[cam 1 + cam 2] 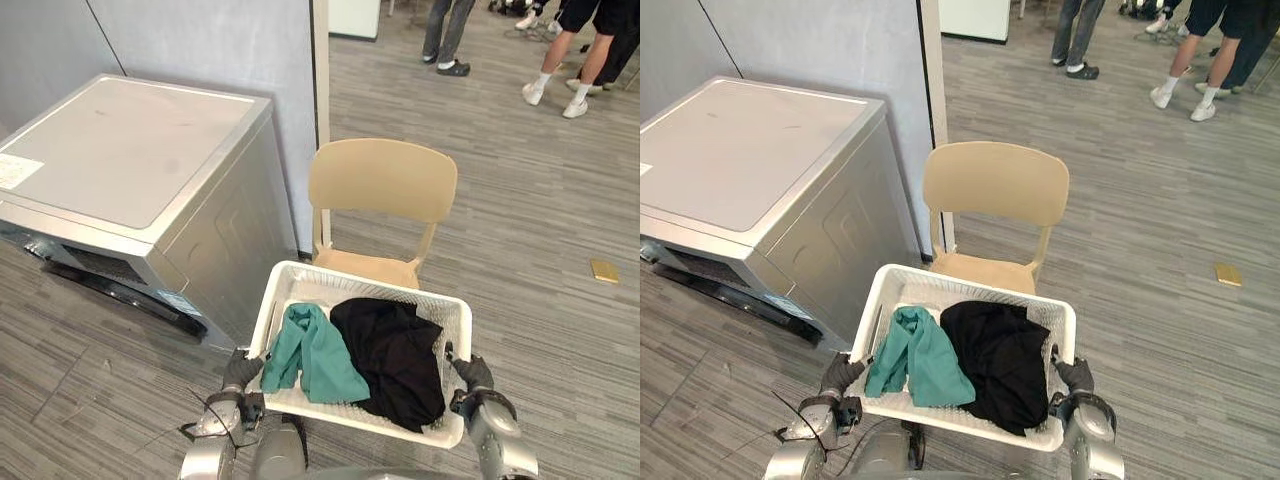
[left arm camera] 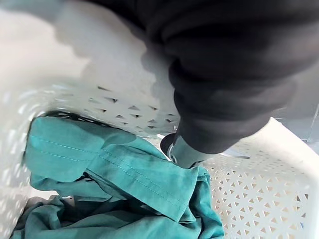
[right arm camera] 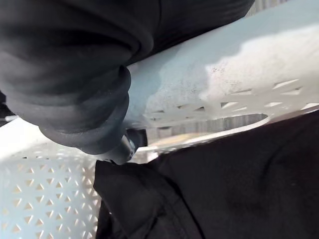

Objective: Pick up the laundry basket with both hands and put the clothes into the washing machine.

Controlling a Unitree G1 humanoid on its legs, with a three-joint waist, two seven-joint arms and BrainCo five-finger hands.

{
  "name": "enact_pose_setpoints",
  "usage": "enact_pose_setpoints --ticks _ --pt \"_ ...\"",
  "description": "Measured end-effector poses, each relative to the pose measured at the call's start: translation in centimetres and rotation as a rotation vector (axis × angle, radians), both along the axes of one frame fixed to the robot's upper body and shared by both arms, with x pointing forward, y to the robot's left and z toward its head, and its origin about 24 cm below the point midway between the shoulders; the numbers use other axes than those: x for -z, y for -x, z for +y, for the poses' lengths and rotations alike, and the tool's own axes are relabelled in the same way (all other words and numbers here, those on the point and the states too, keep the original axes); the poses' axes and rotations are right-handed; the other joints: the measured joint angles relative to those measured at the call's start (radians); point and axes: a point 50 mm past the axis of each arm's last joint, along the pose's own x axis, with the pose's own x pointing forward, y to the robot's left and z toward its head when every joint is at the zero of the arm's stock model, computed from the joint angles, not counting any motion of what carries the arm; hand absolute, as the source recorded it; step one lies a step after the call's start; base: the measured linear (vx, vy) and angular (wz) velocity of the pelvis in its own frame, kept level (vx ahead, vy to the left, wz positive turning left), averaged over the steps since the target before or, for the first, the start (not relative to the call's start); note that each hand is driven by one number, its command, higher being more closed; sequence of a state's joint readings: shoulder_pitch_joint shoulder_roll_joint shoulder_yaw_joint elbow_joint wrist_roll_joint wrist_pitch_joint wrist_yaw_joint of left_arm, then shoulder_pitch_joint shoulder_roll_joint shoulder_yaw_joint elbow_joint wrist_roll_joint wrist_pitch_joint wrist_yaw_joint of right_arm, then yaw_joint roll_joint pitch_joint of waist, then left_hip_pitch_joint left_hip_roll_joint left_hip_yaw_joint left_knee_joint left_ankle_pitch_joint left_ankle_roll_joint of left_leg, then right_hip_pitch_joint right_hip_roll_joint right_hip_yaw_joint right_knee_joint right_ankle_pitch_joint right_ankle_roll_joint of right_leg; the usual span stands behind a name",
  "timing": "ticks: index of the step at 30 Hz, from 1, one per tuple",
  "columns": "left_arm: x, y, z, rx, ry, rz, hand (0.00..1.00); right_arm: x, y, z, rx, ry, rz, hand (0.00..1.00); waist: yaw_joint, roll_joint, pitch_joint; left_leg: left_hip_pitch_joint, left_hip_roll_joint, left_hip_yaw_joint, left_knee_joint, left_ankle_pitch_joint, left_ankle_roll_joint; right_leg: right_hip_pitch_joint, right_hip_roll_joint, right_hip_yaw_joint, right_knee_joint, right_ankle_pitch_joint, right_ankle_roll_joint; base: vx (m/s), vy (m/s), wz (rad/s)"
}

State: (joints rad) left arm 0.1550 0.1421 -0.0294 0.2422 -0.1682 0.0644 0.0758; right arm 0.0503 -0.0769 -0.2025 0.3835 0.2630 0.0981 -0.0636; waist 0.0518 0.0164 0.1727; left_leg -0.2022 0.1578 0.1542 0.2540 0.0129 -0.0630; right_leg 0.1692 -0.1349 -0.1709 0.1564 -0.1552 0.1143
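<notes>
The washing machine [image 1: 130, 160] stands at the far left against a grey partition. Its flat top faces up, and its front is turned towards the lower left, where a dark panel juts out low down. I cannot tell from here whether that is the open door.

The left hand [image 1: 243, 372] sits at the left end of the white laundry basket [image 1: 360, 278]. Its dark cover is outside the wall, and in the left wrist view one silver digit [image 2: 182, 149] hooks inside, so it has that end clamped. The other fingers are hidden under the rim.

The basket is held low in front of the robot, its long axis running from hand to hand. Inside it a teal garment [image 1: 315, 355] lies beside a black garment [image 1: 395, 355], the two touching. The right hand [image 1: 472, 375] clamps the right end in the same way, one digit [image 3: 127, 147] showing by the handle slot.

A beige chair [image 1: 385, 180] stands just behind the basket. Further right a small yellow object [image 1: 604, 270] lies on the floor, and people's legs [image 1: 560, 50] show well away.

The machine lies left of and beyond the basket, nearer the left hand. Its front faces away from the load, so the next move probably goes forward, to set the basket down on the chair
</notes>
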Motion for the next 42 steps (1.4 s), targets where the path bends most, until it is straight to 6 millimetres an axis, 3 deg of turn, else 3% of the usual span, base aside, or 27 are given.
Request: enact_pose_setpoints --ticks 2,5,8,11,14,18,22,32,37,38,39,42 --pt "-1.8 -2.7 -0.3 0.012 -0.007 -0.089 1.00 -1.9 -3.0 -0.4 -0.010 0.010 -0.076 1.00 -0.008 0.011 0.046 -0.026 0.002 0.009 -0.008 0.012 0.011 -0.043 0.000 0.008 0.020 0.000 0.000 -0.02 0.062 -0.25" --pt "-5.6 -7.9 -1.4 0.039 -0.010 -0.242 1.00 -6.6 -8.0 -1.5 -0.004 0.050 -0.227 1.00 -0.008 0.025 0.132 -0.105 0.004 0.013 -0.015 0.047 0.026 -0.139 0.003 0.008 0.053 0.000 0.000 -0.08 0.082 -0.12" --pt "-9.1 -12.0 -2.0 0.066 -0.016 -0.341 1.00 -10.6 -11.2 -2.3 0.010 0.084 -0.337 1.00 -0.012 0.014 0.212 -0.154 0.004 0.013 -0.034 0.076 0.038 -0.212 -0.003 0.009 0.085 0.000 0.000 -0.12 0.075 -0.06" --pt "-11.4 -14.9 -2.3 0.087 -0.034 -0.368 1.00 -12.8 -13.4 -2.8 0.020 0.087 -0.365 1.00 -0.011 0.013 0.254 -0.198 -0.001 0.013 -0.051 0.102 0.049 -0.279 -0.009 0.009 0.118 0.000 0.000 -0.10 0.054 0.00" --pt "-12.1 -16.8 -1.6 0.075 -0.075 -0.325 1.00 -13.6 -15.4 -2.0 -0.005 0.092 -0.323 1.00 -0.005 0.013 0.257 -0.228 -0.006 0.011 -0.110 0.150 0.050 -0.345 -0.009 0.008 0.140 0.000 0.001 -0.07 0.006 -0.01" --pt "-13.6 -18.5 -0.7 0.046 -0.100 -0.298 1.00 -15.4 -17.3 -0.8 -0.021 0.087 -0.324 1.00 0.002 0.014 0.274 -0.253 -0.008 0.006 -0.201 0.211 0.044 -0.419 -0.004 0.006 0.155 0.000 0.001 -0.07 -0.043 -0.06" --pt "-17.1 -20.2 -0.6 0.048 -0.122 -0.351 1.00 -18.4 -18.6 -0.5 -0.011 0.104 -0.384 1.00 0.012 0.013 0.291 -0.295 -0.004 0.013 -0.257 0.243 0.032 -0.502 -0.006 0.005 0.186 -0.001 0.002 -0.06 -0.010 -0.07" --pt "-21.0 -21.2 -0.4 0.062 -0.190 -0.441 1.00 -21.0 -19.1 -0.3 -0.014 0.154 -0.455 1.00 0.013 0.013 0.291 -0.345 0.005 0.059 -0.289 0.255 0.021 -0.580 -0.017 -0.014 0.212 -0.004 0.006 0.00 -0.005 -0.03" --pt "-21.8 -21.4 -0.5 0.064 -0.205 -0.460 1.00 -21.6 -19.2 -0.4 -0.013 0.158 -0.469 1.00 0.015 0.009 0.292 -0.359 0.016 0.099 -0.287 0.255 0.021 -0.593 -0.018 -0.018 0.209 -0.004 0.006 0.01 -0.013 -0.02" --pt "-22.1 -21.4 -0.4 0.062 -0.207 -0.468 0.00 -21.8 -19.3 -0.3 -0.014 0.158 -0.475 1.00 0.014 0.007 0.293 -0.363 0.017 0.102 -0.287 0.255 0.021 -0.597 -0.018 -0.019 0.206 -0.004 0.006 0.01 -0.022 -0.04" --pt "-22.2 -21.4 -0.3 0.061 -0.207 -0.471 0.00 -21.9 -19.3 -0.3 -0.015 0.157 -0.476 0.00 0.014 0.005 0.294 -0.363 0.018 0.105 -0.286 0.255 0.021 -0.597 -0.018 -0.019 0.205 -0.004 0.006 0.01 -0.028 -0.03" --pt "-22.6 -21.5 -0.2 0.046 -0.193 -0.484 0.00 -22.2 -19.4 -0.1 -0.018 0.155 -0.483 0.00 0.015 -0.004 0.300 -0.365 0.023 0.123 -0.282 0.255 0.021 -0.598 -0.018 -0.019 0.198 -0.004 0.006 0.02 -0.033 -0.06"
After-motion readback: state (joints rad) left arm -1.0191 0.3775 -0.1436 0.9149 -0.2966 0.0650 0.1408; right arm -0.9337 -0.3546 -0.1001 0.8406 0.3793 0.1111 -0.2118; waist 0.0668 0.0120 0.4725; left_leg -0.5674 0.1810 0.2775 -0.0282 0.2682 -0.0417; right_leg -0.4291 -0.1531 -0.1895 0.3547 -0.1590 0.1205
